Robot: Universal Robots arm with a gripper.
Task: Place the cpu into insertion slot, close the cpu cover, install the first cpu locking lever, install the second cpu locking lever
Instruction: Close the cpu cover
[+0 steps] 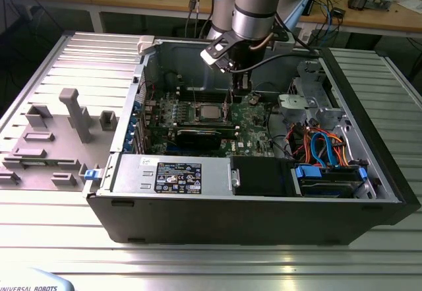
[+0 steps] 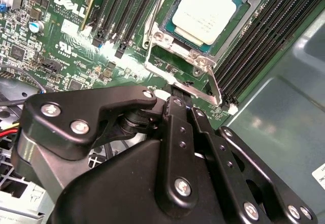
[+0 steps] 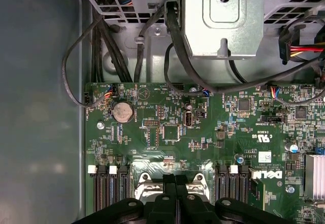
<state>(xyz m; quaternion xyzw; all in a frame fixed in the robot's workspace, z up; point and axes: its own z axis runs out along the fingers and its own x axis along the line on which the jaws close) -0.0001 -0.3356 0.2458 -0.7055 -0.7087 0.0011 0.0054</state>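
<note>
The gripper (image 2: 179,93) stands low inside the open computer case (image 1: 250,212), over the motherboard (image 3: 203,127). Its two black fingers (image 2: 175,113) are pressed together, with no gap between them in both wrist views. I think they are shut like this in order to work as one narrow pushing tip, because the tip is at the raised silvery cpu cover beside the insertion slot (image 1: 196,113). The cover is not pinched between the fingers, at most pushed. The cpu (image 2: 210,10) lies flat in the slot, between the rows of long memory slots (image 2: 264,36), so the placing step seems done. It is a small square chip with a pale silvery-grey metal top and a thin greenish rim around it. The cpu cover (image 2: 167,37), a silvery frame, stands open, tilted up beside the chip. The lever is raised at its free end, so it looks not yet locked.
</note>
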